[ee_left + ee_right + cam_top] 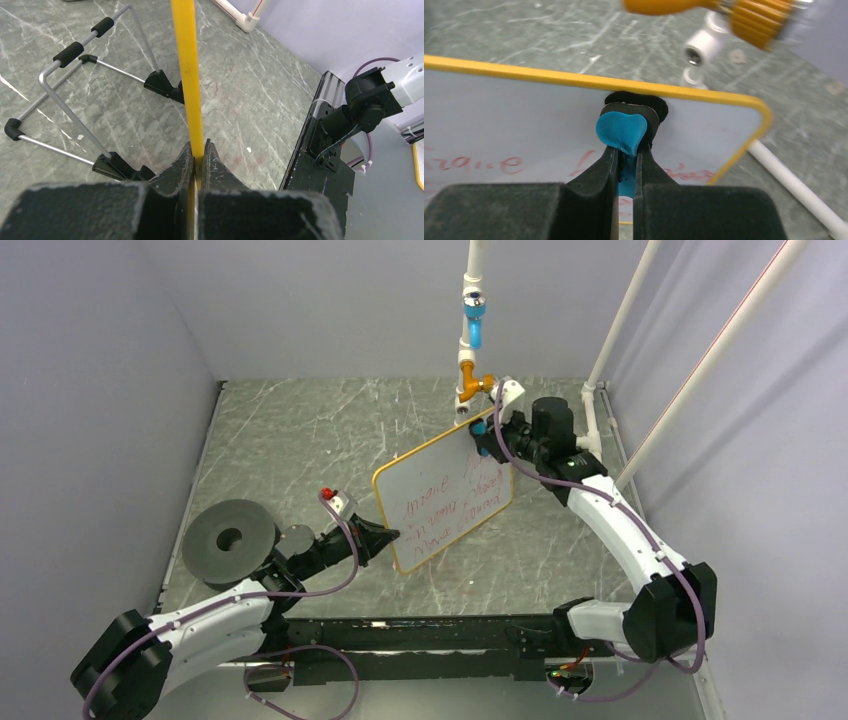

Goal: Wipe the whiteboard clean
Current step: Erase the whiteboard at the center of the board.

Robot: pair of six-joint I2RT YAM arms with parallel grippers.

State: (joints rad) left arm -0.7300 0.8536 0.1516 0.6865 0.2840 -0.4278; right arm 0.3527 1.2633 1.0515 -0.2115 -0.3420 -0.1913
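Left gripper (199,150) clamped on whiteboard (440,495) near-left frame edge; right gripper (626,152) pinching blue eraser (621,131) at far-right edge, orange fitting (472,386) close beyond.

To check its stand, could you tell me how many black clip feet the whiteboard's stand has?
2, left wrist view: upper clip foot on the table, clear of the whiteboard frame, lower clip foot beside the left fingers.
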